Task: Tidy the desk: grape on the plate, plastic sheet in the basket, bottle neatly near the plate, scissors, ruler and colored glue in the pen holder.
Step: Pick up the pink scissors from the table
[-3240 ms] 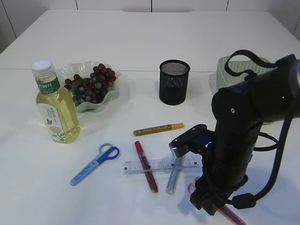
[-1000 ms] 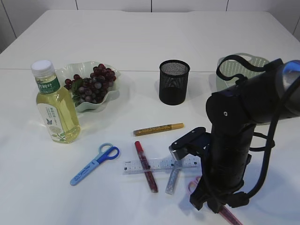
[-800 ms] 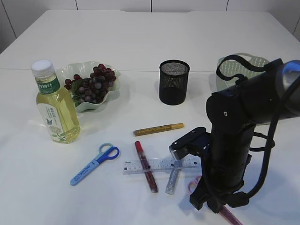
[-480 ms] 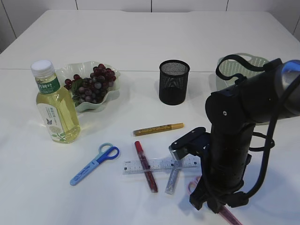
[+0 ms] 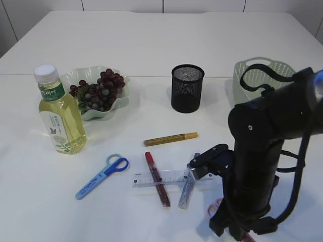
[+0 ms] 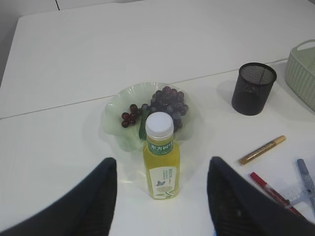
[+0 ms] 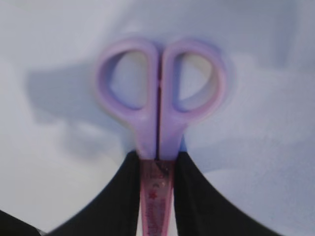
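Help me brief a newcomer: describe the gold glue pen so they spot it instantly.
Start at the black mesh pen holder mid-table and look toward the near edge. The gold glue pen lies alone there on the white table, almost crosswise. Unlike the red glue pen and silver glue pen nearer, it does not touch the clear ruler.

From my exterior view the right arm point(image 5: 262, 151) covers most of the pink scissors point(image 5: 217, 205); only a handle loop and the red blade end show. It also hides the ruler's point(image 5: 164, 178) right end and part of the basket point(image 5: 252, 68). My right wrist view is blurred, scissor blades cut off by its lower edge. Left gripper fingers point(image 6: 98, 196) run off frame at their bases (tips seen). Bottle point(image 6: 159, 157) label print too small to read.
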You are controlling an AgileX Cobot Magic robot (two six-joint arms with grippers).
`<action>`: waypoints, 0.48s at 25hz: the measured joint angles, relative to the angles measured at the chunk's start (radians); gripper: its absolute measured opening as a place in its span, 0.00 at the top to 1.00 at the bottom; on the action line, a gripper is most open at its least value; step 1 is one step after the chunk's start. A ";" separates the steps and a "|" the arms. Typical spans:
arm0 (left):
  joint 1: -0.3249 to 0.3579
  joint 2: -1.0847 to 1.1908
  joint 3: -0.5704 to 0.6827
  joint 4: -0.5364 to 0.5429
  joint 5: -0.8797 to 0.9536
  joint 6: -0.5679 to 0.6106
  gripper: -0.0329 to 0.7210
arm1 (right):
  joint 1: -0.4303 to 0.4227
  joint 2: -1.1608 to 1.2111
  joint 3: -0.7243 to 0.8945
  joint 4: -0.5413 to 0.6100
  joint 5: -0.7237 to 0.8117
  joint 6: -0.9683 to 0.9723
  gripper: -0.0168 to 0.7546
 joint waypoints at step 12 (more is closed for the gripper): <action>0.000 0.000 0.000 0.000 0.000 0.000 0.39 | 0.000 -0.106 0.051 0.002 -0.060 0.016 0.76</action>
